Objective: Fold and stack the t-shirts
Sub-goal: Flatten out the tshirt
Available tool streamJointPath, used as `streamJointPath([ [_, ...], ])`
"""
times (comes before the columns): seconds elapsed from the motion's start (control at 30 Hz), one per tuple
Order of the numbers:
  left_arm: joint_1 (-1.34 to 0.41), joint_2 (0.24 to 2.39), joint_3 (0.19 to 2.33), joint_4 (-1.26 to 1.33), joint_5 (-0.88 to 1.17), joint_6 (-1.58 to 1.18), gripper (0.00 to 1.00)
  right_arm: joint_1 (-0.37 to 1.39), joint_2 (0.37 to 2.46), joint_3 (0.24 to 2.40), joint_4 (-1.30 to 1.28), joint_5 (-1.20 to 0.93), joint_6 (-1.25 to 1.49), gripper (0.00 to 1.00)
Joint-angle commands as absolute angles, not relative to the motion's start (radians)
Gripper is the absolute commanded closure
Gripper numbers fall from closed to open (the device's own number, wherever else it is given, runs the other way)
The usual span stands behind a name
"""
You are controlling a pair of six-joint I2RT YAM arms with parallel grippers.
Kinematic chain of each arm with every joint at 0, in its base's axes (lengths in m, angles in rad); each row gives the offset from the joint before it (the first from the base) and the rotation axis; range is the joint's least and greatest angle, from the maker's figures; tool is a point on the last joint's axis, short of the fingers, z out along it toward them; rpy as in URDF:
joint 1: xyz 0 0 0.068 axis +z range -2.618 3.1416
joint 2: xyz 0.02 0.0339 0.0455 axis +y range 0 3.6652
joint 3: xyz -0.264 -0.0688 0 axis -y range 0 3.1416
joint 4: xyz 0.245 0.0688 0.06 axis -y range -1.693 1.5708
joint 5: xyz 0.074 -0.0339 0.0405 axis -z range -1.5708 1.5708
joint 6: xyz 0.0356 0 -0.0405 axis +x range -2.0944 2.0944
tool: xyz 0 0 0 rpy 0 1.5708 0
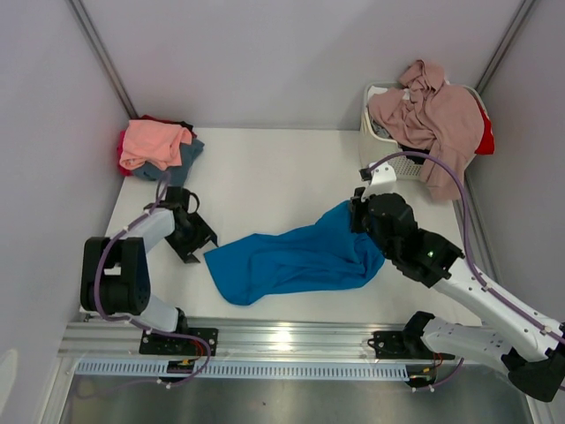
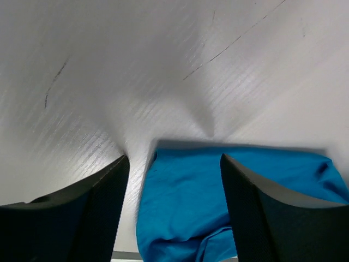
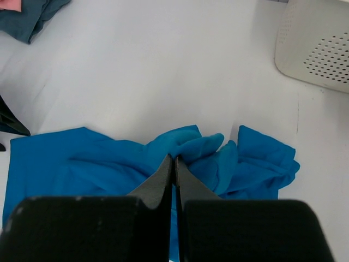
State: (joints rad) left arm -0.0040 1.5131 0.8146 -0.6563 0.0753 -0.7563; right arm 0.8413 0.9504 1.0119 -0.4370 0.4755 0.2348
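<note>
A bright blue t-shirt (image 1: pixel 296 256) lies crumpled across the middle of the table. My right gripper (image 1: pixel 360 212) is shut on a fold at its far right end; in the right wrist view the closed fingertips (image 3: pixel 174 160) pinch the blue t-shirt (image 3: pixel 109 164). My left gripper (image 1: pixel 199 243) is open, low over the table just left of the shirt's left edge. In the left wrist view the blue cloth (image 2: pixel 185 202) lies between and beyond the open fingers (image 2: pixel 240 185). A salmon pink t-shirt (image 1: pixel 153 143) tops a pile with slate blue-grey and red shirts at the back left.
A white basket (image 1: pixel 380 132) stands at the back right, draped with a dusty mauve-pink shirt (image 1: pixel 437 119), red cloth behind it. The basket also shows in the right wrist view (image 3: pixel 316 49). Grey walls close in the table on three sides.
</note>
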Motion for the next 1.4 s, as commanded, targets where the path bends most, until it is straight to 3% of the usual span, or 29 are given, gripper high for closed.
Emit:
streamJointPath([
  [0.0,-0.003,1.537,0.841,-0.627,0.118,-0.721,0.29,0.844,0.919,1.014,-0.403,0.465,0.232,1.0],
  [0.07,-0.015,1.578,0.863,-0.64,0.109,-0.718,0.42,0.844,0.919,1.015,-0.4,0.463,0.232,1.0],
  [0.13,-0.028,1.597,0.871,-0.644,0.112,-0.718,0.48,0.845,0.917,1.019,-0.4,0.459,0.229,1.0],
  [0.47,-0.126,1.698,1.032,-0.773,0.005,-0.7,0.47,0.844,0.894,1.02,-0.4,0.466,0.224,1.0],
  [0.57,-0.13,1.712,1.057,-0.793,0.005,-0.689,0.6,0.844,0.879,1.017,-0.397,0.471,0.225,1.0],
  [0.7,-0.13,1.729,1.078,-0.807,0.005,-0.67,0.99,0.844,0.87,1.016,-0.391,0.48,0.227,1.0],
  [1.07,-0.13,1.646,1.091,-0.81,0.032,-0.664,0.99,0.844,0.891,1.017,-0.374,0.543,0.178,1.0],
  [1.37,-0.13,1.525,1.402,-0.949,-0.069,-0.572,1.0,0.844,0.931,1.058,-0.338,0.592,0.092,1.0],
])
